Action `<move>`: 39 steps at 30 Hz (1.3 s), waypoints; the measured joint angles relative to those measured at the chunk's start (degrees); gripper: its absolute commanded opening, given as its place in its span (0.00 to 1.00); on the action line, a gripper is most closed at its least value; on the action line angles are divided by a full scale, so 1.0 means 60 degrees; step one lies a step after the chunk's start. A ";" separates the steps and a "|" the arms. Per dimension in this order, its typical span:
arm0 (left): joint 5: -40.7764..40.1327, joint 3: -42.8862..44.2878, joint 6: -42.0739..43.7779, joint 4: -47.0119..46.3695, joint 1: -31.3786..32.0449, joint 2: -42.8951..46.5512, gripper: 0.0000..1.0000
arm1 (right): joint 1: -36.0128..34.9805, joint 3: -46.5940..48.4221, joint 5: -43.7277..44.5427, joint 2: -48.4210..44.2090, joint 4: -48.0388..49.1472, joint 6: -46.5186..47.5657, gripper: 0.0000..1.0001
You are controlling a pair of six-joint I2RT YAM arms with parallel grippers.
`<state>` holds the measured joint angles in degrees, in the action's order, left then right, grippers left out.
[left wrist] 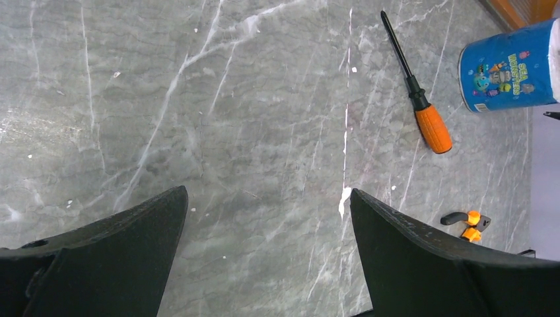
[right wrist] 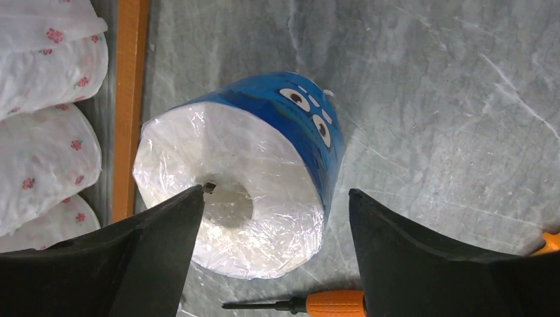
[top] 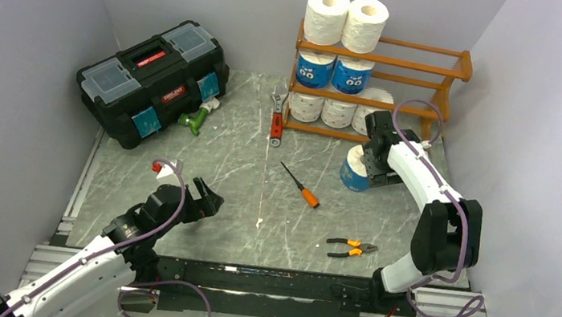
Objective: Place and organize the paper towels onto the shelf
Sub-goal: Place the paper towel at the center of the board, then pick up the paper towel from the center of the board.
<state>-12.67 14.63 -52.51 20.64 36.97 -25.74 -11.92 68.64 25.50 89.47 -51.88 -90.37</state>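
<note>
A black toolbox (top: 152,82) with a red label on its handle and clear lid compartments sits shut at the far left of the grey marbled table (top: 240,202), angled to the pale walls (top: 23,54). Just beside its near right corner lies a small green item (top: 195,120), too small to identify. A wrench (top: 277,119) with a red grip lies toward the far middle, running front to back. Nearer, a screwdriver (top: 300,186) with a black shaft lies diagonally, its orange handle toward the near right. Pliers (top: 351,249) with orange-and-black handles lie apart from it, near the front edge.
</note>
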 measured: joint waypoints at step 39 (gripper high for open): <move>0.0670 0.0255 0.0827 -0.0324 0.0000 -0.1151 0.99 | 0.1370 -0.2404 -0.2980 -0.2397 0.5104 1.1526 0.75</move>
<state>-8.64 16.16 -47.55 18.70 36.97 -32.64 -3.70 54.22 7.62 75.09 -21.26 -21.21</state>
